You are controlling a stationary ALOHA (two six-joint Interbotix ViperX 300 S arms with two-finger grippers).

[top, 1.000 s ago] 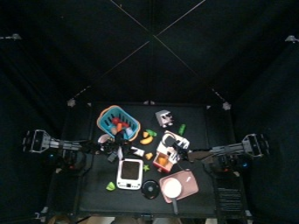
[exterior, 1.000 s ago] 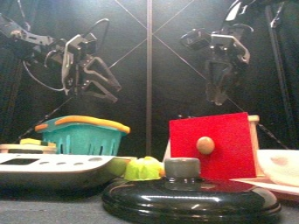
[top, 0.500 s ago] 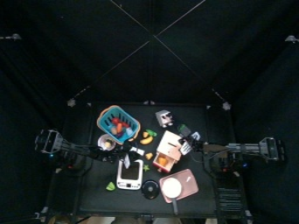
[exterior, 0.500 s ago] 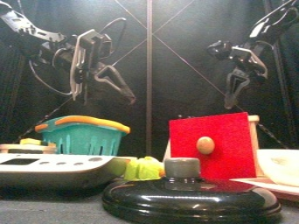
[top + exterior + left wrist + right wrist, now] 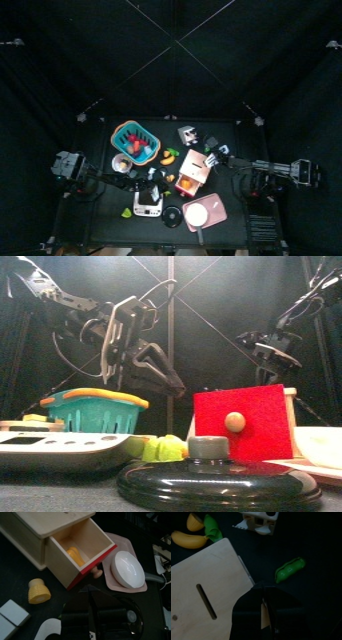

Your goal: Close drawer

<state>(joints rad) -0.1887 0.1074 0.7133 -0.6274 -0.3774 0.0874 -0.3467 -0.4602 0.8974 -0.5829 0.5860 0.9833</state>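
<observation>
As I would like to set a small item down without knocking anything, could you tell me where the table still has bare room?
In the top view the back strip of the table, behind the teal basket, is bare, as is the right-rear corner beyond the wooden drawer box. The middle and front are crowded: white scale, black lid and pink plate sit close together.

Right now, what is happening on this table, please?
A two-armed robot is at a crowded black table and is about to deal with a small wooden drawer box. Its red-fronted drawer stands pulled out, with a yellow item inside, so it is not yet closed. The left hand hangs beside the drawer with its jaws nearly together, holding nothing. The right hand, also nearly closed and empty, is over the box's wooden top, near a green pea pod.
</observation>
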